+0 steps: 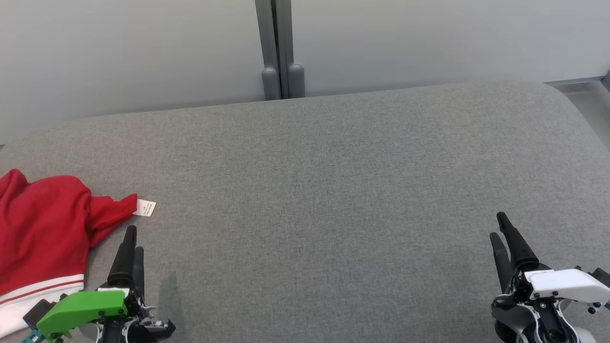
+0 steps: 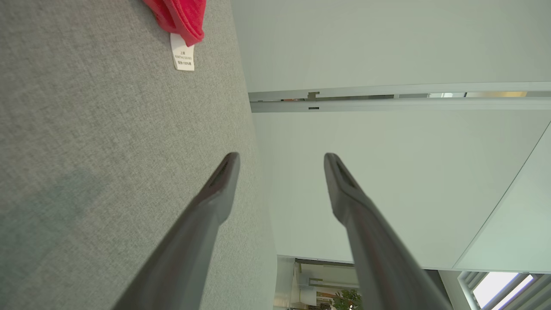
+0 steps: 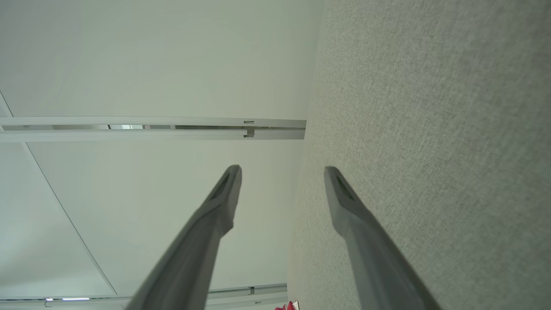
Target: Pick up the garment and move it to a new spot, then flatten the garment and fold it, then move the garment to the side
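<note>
Left claw point(image 2: 280, 156) spread wide, empty, right claw point(image 3: 282, 168) likewise, garment point(image 1: 43, 224) untouched

Red garment point(image 1: 43, 224) w/ white striped hem, crumpled at far left of the grey surface. White care tag point(image 1: 145, 207) sticks out flat on its right.

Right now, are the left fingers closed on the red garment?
No, the fingers of the left gripper stand apart and empty, with the red garment beyond their tips.
</note>
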